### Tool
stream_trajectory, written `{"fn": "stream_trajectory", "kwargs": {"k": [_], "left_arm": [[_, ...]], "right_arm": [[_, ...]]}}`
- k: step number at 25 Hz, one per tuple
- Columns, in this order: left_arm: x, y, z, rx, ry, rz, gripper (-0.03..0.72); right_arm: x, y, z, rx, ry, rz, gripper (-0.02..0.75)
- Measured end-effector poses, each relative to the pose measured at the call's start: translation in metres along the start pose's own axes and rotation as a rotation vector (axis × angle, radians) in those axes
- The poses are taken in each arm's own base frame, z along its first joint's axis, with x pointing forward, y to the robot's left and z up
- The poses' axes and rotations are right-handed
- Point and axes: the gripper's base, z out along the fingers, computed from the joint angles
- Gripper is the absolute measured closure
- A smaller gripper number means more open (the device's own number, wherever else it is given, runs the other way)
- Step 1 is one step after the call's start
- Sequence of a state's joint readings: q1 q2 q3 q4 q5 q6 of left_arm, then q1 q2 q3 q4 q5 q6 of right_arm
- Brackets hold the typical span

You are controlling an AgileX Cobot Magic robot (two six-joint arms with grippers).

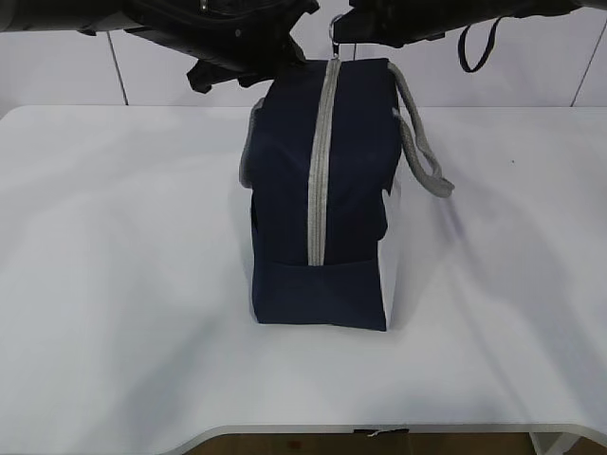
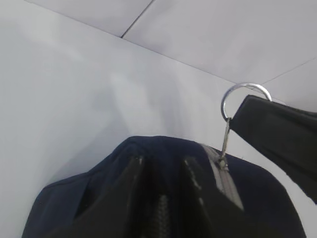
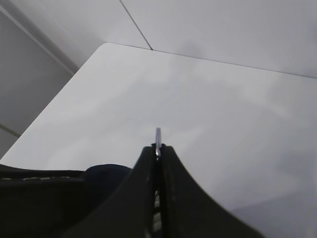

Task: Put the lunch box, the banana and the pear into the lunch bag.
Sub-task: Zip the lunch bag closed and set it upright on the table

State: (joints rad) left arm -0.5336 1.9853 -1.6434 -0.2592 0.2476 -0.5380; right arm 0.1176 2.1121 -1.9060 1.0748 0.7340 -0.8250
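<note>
My left fingers (image 1: 213, 71) hang dark and blurred over the counter, just left of the top of the lunch bag (image 1: 318, 199); I cannot tell whether they are open or closed, or whether they touch the fabric. The navy lunch bag stands upright near the middle of the white counter, closer to its near edge than its far one, with its grey zipper (image 1: 320, 161) closed and running down the face toward the near edge. A grey strap handle (image 1: 422, 142) droops off its right side. At the top of the zipper, my right fingers (image 3: 157, 148) are pressed closed on the silver ring pull (image 2: 245, 101), which stands edge-on between them.
</note>
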Motion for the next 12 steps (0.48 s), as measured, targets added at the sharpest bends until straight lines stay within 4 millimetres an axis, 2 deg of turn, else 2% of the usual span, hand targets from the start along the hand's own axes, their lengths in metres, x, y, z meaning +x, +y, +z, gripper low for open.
{"fn": "stream_trajectory", "kwargs": {"k": [4,5,12], "left_arm": [[0.0005,0.0002,0.0006,0.002,0.003,-0.013,0.648],[0.0011,0.0008,0.0015,0.0,0.005,-0.014,0.664],[0.0022,0.0004,0.0022,0.003,0.007,-0.013,0.673]], "right_arm": [[0.0,0.0,0.0,0.0,0.0,0.0,0.731],[0.0,0.0,0.0,0.0,0.0,0.0,0.731],[0.0,0.0,0.0,0.0,0.0,0.0,0.731]]}}
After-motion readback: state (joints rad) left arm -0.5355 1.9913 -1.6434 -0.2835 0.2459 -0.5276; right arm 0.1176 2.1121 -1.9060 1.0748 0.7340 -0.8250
